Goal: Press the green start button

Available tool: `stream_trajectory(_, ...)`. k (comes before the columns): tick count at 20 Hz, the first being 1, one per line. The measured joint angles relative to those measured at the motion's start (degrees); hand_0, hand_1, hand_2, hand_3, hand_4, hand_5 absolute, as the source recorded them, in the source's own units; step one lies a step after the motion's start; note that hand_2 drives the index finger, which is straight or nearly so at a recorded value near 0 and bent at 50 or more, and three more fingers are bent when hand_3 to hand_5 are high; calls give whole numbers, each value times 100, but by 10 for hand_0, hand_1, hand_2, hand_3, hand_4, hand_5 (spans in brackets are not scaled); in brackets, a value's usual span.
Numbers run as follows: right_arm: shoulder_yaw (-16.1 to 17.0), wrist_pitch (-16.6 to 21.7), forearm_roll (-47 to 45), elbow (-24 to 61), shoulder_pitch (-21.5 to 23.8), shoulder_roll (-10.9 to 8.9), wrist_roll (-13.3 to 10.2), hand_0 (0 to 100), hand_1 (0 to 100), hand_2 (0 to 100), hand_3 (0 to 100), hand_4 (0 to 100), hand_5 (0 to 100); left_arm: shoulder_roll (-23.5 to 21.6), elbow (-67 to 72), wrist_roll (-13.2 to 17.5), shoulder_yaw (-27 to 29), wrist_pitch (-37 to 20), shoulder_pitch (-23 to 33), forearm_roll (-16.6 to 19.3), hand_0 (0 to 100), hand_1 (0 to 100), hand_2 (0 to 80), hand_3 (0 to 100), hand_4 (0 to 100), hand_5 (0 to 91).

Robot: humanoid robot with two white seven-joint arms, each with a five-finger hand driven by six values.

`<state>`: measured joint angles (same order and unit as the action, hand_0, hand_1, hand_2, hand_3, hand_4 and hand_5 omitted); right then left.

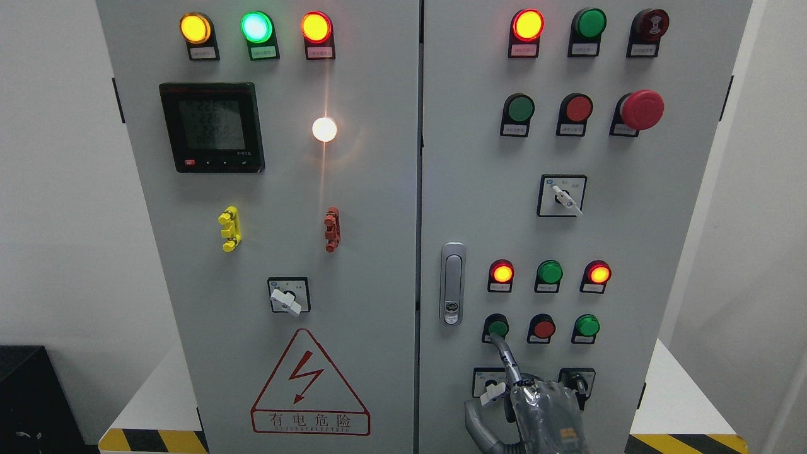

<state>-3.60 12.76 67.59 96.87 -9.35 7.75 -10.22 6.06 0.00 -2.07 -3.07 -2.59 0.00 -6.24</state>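
At lower right of the frame, the right hand – 1 finger extended, the rest clenched, grasping nothing – points up-left, fingertip touching the green start button.

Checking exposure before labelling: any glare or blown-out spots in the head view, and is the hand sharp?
Head view: the white lamp is blown out, with a vertical streak through it; the meter display is dim and unreadable; the right hand looks sharp, its index finger at the green button.
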Motion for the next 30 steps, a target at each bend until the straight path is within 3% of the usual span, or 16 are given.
stream_trajectory(4, -8, 141, -288, 227, 214, 0, -104, 453, 278, 0, 707, 696, 686, 0, 0, 0, 0, 0, 0, 0, 120, 556, 0, 0, 0, 0)
stream_trajectory(6, -11, 159, -495, 352, 346, 0, -119, 232, 256, 0, 572, 601, 578, 0, 0, 0, 0, 0, 0, 0, 120, 556, 0, 0, 0, 0)
stream_trajectory(7, -13, 163, -614, 424, 427, 0, -122, 179, 249, 0, 542, 571, 553, 0, 0, -1, 0, 0, 0, 0, 120, 556, 0, 0, 0, 0)
stream_trajectory(9, -16, 166, -897, 563, 579, 0, -129, 0, 225, 0, 383, 428, 432, 0, 0, 0, 0, 0, 0, 0, 120, 556, 0, 0, 0, 0)
stream_trajectory(14, -27, 146, -1776, 905, 888, -1, -74, 0, 118, 0, 190, 190, 171, 0, 0, -13, 0, 0, 0, 0, 120, 556, 0, 0, 0, 0)
stream_trajectory(15, -36, 145, -1996, 970, 955, -1, -7, 0, 89, 0, 126, 125, 93, 0, 0, -18, 0, 0, 0, 0, 120, 556, 0, 0, 0, 0)
stream_trajectory(17, -62, 71, -2481, 1120, 1099, -1, 177, 0, 66, 0, 102, 84, 37, 0, 0, -21, 0, 0, 0, 0, 120, 556, 0, 0, 0, 0)
stream_trajectory(22, -117, -348, -3532, 1508, 1359, -1, 599, 0, 22, 0, 72, 47, 0, 0, 0, -4, 0, 0, 0, 0, 120, 556, 0, 0, 0, 0)
stream_trajectory(30, -193, -703, -4629, 1909, 1491, -1, 931, 0, 17, 0, 57, 22, 0, 0, 0, 3, 0, 0, 0, 0, 120, 556, 0, 0, 0, 0)
